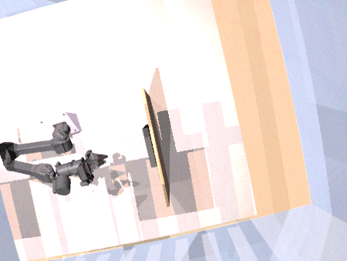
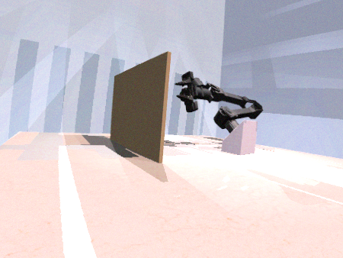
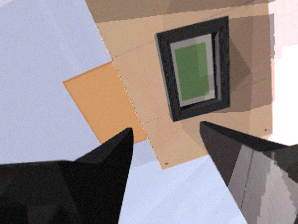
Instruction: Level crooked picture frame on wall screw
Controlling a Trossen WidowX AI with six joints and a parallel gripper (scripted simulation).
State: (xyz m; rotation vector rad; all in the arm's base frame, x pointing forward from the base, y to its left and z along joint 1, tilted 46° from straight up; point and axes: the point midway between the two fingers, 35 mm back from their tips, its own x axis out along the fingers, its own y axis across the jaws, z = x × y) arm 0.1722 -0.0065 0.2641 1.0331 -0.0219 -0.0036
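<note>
So the gripper is apart and empty, well off the picture frame on the board.

- Looks like a robotics lab or test room, though nothing names it outright.
- A jointed black arm stands on a pale, sloped pedestal.
- Facing it is an upright wooden panel, a small test wall bearing a dark picture frame.
- Plain blue-grey walls rise behind, crossed by bands of light and shade.
</note>
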